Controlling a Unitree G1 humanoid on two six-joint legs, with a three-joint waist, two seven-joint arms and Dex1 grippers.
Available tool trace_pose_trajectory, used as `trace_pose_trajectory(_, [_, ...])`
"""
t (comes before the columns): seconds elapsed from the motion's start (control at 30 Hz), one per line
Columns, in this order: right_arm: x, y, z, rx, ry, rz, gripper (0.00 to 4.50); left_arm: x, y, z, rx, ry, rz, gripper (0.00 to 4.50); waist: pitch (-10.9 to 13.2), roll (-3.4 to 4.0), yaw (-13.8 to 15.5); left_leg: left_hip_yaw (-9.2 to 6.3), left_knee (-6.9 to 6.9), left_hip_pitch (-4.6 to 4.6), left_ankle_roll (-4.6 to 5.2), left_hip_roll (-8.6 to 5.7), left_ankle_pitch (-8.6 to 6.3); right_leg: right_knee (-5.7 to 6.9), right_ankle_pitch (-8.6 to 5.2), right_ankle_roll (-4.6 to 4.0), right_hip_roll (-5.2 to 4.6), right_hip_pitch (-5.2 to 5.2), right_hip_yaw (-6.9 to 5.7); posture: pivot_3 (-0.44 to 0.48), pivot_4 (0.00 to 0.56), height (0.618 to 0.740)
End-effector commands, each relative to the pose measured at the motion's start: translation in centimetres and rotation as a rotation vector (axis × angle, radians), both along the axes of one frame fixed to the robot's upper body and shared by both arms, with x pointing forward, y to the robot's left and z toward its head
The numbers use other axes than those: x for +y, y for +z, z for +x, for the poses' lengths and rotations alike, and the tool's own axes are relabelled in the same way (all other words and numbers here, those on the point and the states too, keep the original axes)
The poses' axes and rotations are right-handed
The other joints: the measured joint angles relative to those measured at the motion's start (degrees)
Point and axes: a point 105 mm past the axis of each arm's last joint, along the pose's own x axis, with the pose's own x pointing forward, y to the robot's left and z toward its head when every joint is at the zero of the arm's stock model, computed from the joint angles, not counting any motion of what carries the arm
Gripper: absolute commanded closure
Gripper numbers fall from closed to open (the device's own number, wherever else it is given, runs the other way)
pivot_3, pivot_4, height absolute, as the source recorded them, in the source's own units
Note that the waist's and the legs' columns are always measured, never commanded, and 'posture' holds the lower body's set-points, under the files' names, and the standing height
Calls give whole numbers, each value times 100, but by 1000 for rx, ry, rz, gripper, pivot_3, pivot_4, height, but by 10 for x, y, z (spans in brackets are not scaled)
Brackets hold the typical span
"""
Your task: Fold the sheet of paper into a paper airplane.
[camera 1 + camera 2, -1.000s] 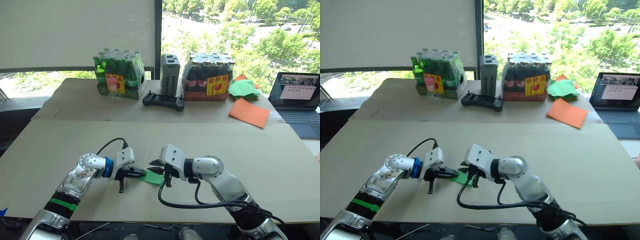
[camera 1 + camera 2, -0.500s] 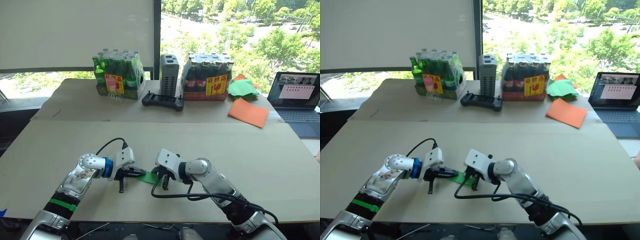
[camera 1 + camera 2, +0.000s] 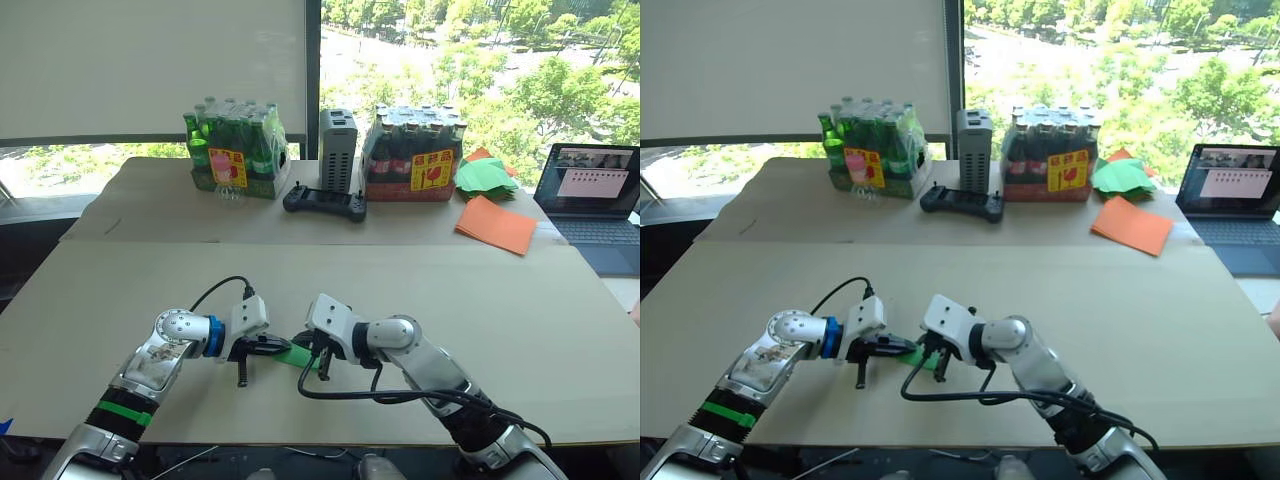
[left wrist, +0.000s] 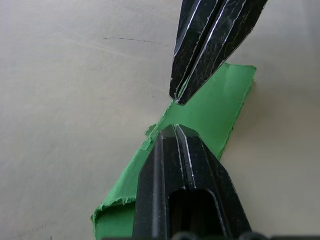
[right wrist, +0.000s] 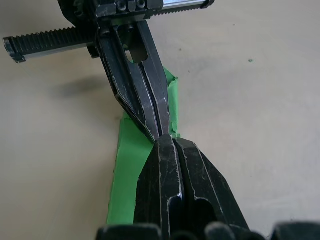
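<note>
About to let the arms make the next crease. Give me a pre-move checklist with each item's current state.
1. Left gripper shut on the paper: ok, its fingers are together over the green strip.
2. Right gripper shut on the paper: ok, closed fingers meet the left gripper's tips.
3. Paper lying on the near table: ok.
4. Fold shape correct: cannot tell; a narrow strip with ragged edges shows.
5. Right arm's cable clear of the paper: ok, it loops nearer the robot.
6. Orange sheet and bottle packs out of reach: ok, on the far table.
</note>
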Motion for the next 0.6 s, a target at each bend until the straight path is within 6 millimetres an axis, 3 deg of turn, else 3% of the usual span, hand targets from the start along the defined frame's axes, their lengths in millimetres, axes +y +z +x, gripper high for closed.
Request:
trace_pose_trajectory(0.03, [-4,-8,3,-10,-14,-39,4482,7,-18,-6,53,19,68,4500,0,0,1,0,0,-1,0,0,0,0,0,0,0,-1,0,0,150,740])
trace_pose_trajectory(0.13, [-11,-24,2,27,-18,-95,4482,7,-18,-6,52,18,69,4500,0,0,0,1,0,0,0,0,0,-1,0,0,0,1,1,0,150,740])
trace_pose_trajectory(0.6, [-28,-51,-6,88,-45,-176,4482,10,-18,-4,47,28,77,4500,-7,3,7,1,0,9,0,0,0,-1,-5,3,0,10,1,0,150,740])
